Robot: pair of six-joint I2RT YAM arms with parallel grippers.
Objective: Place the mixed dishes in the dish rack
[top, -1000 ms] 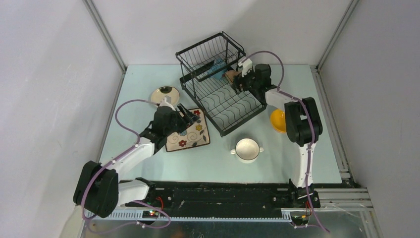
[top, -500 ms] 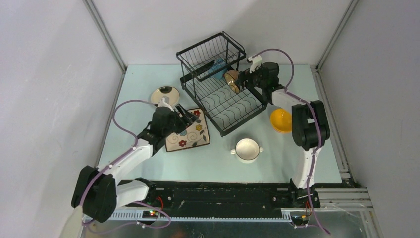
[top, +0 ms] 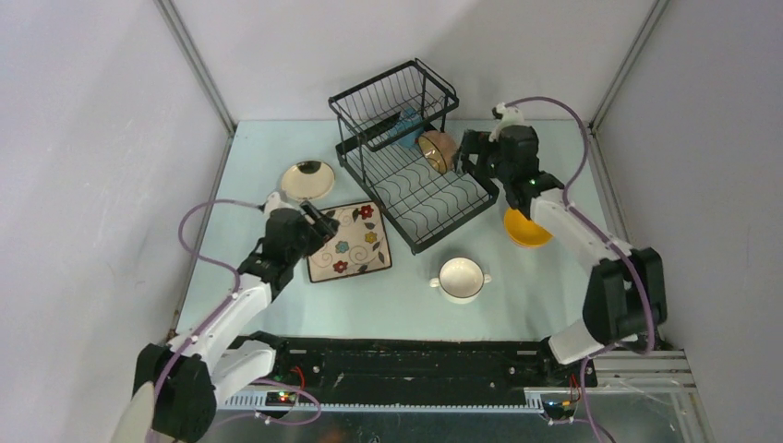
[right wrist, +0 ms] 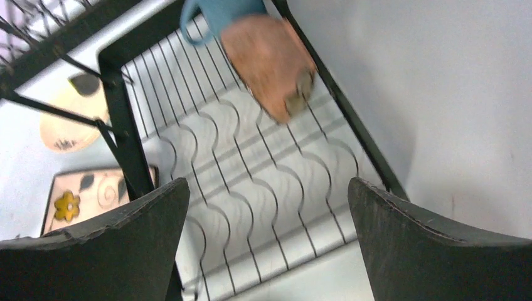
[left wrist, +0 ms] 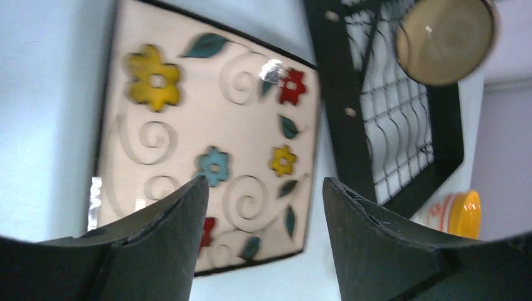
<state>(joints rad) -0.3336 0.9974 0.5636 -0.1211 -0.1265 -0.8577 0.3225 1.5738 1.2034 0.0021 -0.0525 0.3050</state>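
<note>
White and two-handled, the cup (top: 461, 278) stands upright nearest us on the pale table (top: 277, 148); to its left the square cream floral plate (top: 349, 242) lies flat, and the left gripper (top: 322, 221) hovers over its left part, fingers spread with nothing between them; right of the cup, the yellow bowl (top: 523, 233) rests half hidden under the right arm; farther back a round cream plate (top: 307, 180) lies beside the dish rack (top: 434, 198); in the rack's lower tray we see the brown bowl (top: 438, 150) standing on edge, the blue mug (top: 404, 126) just behind it; the right gripper (top: 471, 157) hangs by the rack's far right side, fingers wide apart and empty.
</note>
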